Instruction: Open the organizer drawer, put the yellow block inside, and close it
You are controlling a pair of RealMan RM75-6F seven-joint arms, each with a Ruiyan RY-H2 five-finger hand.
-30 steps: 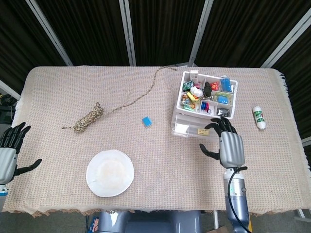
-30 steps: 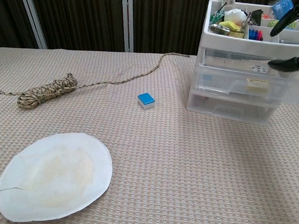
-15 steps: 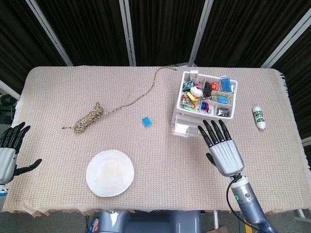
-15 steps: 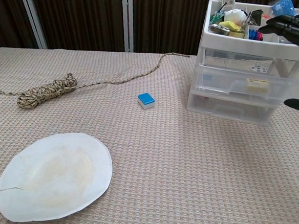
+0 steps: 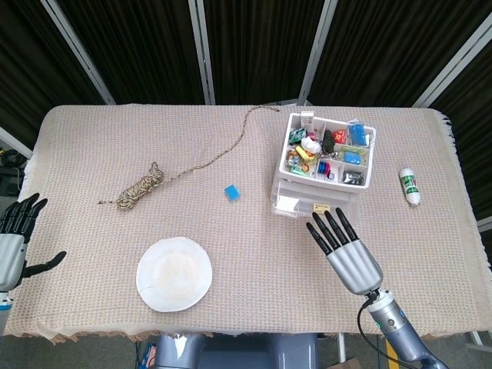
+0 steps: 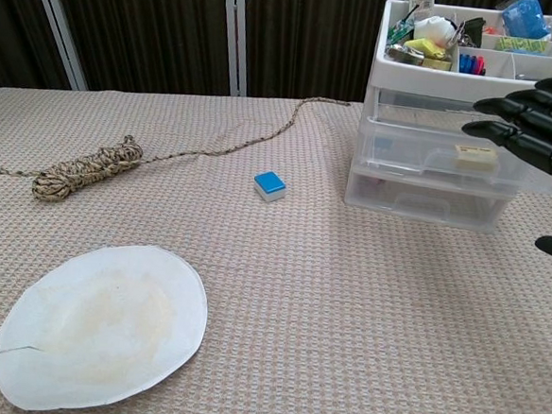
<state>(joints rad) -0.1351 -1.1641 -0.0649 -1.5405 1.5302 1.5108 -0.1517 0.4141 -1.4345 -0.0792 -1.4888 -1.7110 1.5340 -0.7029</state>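
The right hand (image 5: pixel 347 252) pulls back from the organizer (image 5: pixel 326 165), away from the drawer it was above a second ago, and now hovers just in front, fingers spread wide, holding nothing. The left hand (image 5: pixel 14 237) stays parked at the far-left edge of the surface (image 5: pixel 100 146), open too.

The middle drawer (image 6: pixel 455 155) sticks out a little from the organizer, with something pale yellow showing through its clear front; whether that is the yellow block I cannot tell for sure, and no yellow block lies loose on the surface. So the drawer looks not fully shut.

Risk from here: a push off-centre could skew the drawer or shove the whole organizer backward on the cloth, since nothing braces it. A high approach could clip the crowded top tray (image 6: pixel 476 52) and spill its bits.

Left of the organizer sit a blue block (image 5: pixel 231 192), a white plate (image 5: pixel 174 273), and a rope (image 5: pixel 142 185) trailing toward the organizer; a small bottle (image 5: pixel 410 186) lies to its right. Nothing blocks the drawer front.
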